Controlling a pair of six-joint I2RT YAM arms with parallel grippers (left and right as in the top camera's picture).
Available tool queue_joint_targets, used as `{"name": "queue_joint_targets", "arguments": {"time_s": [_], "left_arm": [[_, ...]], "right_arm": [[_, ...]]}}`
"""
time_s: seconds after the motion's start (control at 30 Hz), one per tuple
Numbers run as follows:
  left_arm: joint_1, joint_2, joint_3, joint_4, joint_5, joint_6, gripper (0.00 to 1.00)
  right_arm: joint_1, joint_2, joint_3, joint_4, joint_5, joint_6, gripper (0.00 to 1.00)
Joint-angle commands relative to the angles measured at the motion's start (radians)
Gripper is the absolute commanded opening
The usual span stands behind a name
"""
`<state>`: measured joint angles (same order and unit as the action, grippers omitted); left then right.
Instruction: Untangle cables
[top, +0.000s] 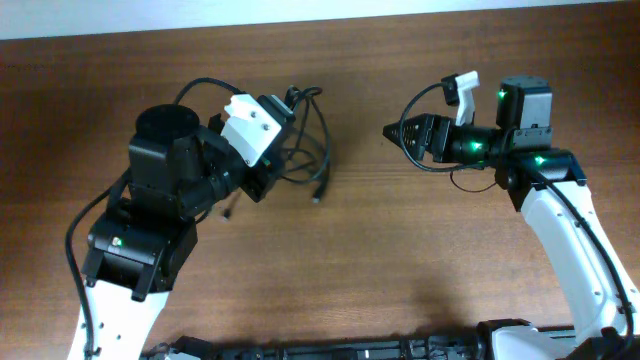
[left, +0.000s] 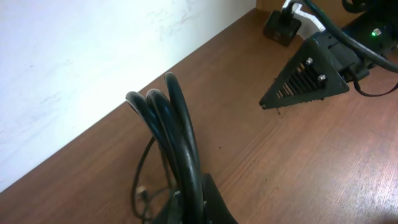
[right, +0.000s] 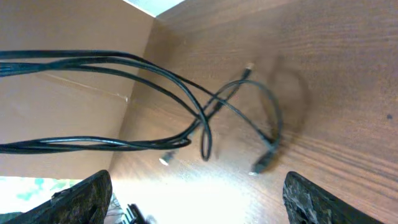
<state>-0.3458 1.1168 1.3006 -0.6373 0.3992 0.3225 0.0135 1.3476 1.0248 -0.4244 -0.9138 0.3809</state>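
— Overhead first: where are the cables (top: 322, 150)?
— Loose black loops in the air (top: 400, 260), bunched at the tip of the left gripper (top: 280, 150). The right gripper (top: 392, 131) points at them from well apart.
— And the left wrist view?
— The left claw is clenched on the cables; several strands arch up out of its jaws.
— Right wrist?
— Its fingers (right: 81, 199) stand wide apart at the bottom corners, nothing between them. The cables hang ahead: crossed loops with small plugs above the wood, and strands stretching off to the left
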Motion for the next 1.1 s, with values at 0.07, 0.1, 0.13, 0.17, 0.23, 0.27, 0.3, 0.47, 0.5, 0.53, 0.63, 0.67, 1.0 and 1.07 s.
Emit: {"name": "queue_joint_targets", "arguments": {"time_s": [0.07, 0.1, 0.13, 0.17, 0.23, 0.27, 0.3, 0.47, 0.5, 0.53, 0.63, 0.67, 1.0, 1.07], "left_arm": [[0.002, -0.021, 0.008, 0.045, 0.122, 0.020, 0.00], [0.002, -0.021, 0.008, 0.044, 0.133, 0.020, 0.00], [0.002, -0.021, 0.008, 0.041, 0.133, 0.020, 0.00], [0.002, -0.021, 0.008, 0.038, 0.132, 0.019, 0.08], [0.002, -0.013, 0.008, 0.033, 0.132, 0.019, 0.27], [0.002, -0.007, 0.008, 0.027, 0.132, 0.018, 0.29], [0.002, 0.000, 0.008, 0.021, 0.132, 0.008, 0.31], [0.002, 0.080, 0.008, -0.019, 0.136, 0.004, 0.28], [0.002, 0.105, 0.008, -0.025, 0.140, 0.004, 0.29], [0.002, 0.122, 0.008, -0.030, 0.145, 0.004, 0.29], [0.002, 0.154, 0.008, -0.031, 0.162, -0.042, 0.33], [0.002, 0.155, 0.008, -0.031, 0.162, -0.045, 0.35], [0.002, 0.087, 0.008, -0.071, -0.087, -0.114, 0.77], [0.002, 0.077, 0.008, -0.076, -0.115, -0.122, 0.77]], "right_arm": [[0.014, -0.001, 0.010, -0.006, -0.040, -0.089, 0.85], [0.026, -0.001, 0.010, -0.003, -0.045, -0.102, 0.85], [0.039, -0.002, 0.010, 0.001, -0.043, -0.114, 0.85], [0.050, -0.002, 0.010, 0.009, -0.043, -0.115, 0.86], [0.061, -0.002, 0.010, 0.025, -0.043, -0.112, 0.85], [0.063, -0.002, 0.010, 0.032, -0.044, -0.111, 0.85], [0.065, -0.004, 0.010, 0.036, -0.043, -0.110, 0.85], [0.064, -0.031, 0.010, 0.039, -0.017, -0.108, 0.85], [0.064, -0.042, 0.010, 0.039, -0.003, -0.106, 0.85], [0.064, -0.048, 0.010, 0.039, 0.011, -0.097, 0.85], [0.064, -0.065, 0.010, 0.034, 0.037, -0.084, 0.85], [0.063, -0.066, 0.010, 0.022, 0.053, -0.084, 0.85], [0.063, -0.066, 0.010, -0.202, 0.315, -0.073, 0.85], [0.063, -0.066, 0.010, -0.224, 0.344, -0.074, 0.85]]}}
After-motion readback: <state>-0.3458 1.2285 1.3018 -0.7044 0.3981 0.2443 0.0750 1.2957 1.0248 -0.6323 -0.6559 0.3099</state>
